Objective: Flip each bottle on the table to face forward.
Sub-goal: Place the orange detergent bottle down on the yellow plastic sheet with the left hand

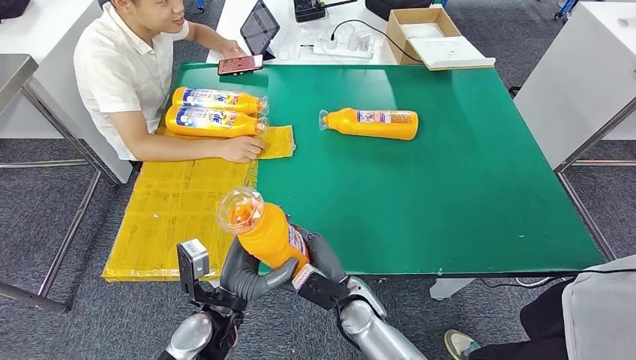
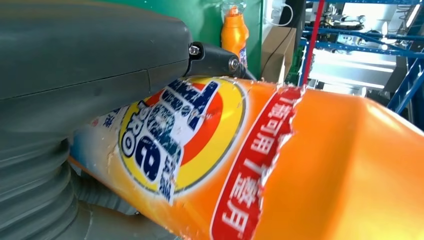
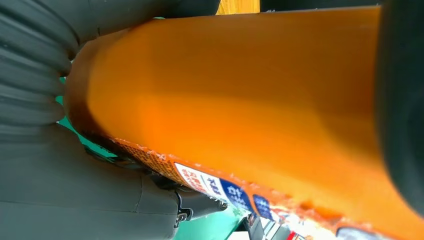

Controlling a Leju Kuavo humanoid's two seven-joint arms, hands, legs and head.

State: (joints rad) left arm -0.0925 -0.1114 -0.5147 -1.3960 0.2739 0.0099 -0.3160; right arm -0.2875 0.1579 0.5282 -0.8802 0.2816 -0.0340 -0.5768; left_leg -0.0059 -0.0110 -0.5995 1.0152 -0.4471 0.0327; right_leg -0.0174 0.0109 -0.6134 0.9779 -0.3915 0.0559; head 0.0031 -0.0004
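Held bottle: an orange detergent bottle (image 1: pixel 268 234) with a clear cap, tilted, cap end up, lifted at the near edge of the green counter (image 1: pixel 450 187).
Left hand: the left hand (image 1: pixel 251 276) wraps the bottle's body from the left, above the right hand.
Right hand: the right hand (image 1: pixel 322 262) presses the same bottle from the other side.
Beyond the hands: another orange bottle (image 1: pixel 371 123) lies on its side, well apart.
Beyond the left hand: two labelled bottles (image 1: pixel 214 111) lie side by side by a person's forearm (image 1: pixel 187 146), at the edge of a yellow sheet (image 1: pixel 180 202).

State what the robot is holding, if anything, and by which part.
Both hands grip one orange detergent bottle by its body: the left hand and the right hand wrap it from opposite sides, cap end pointing up.
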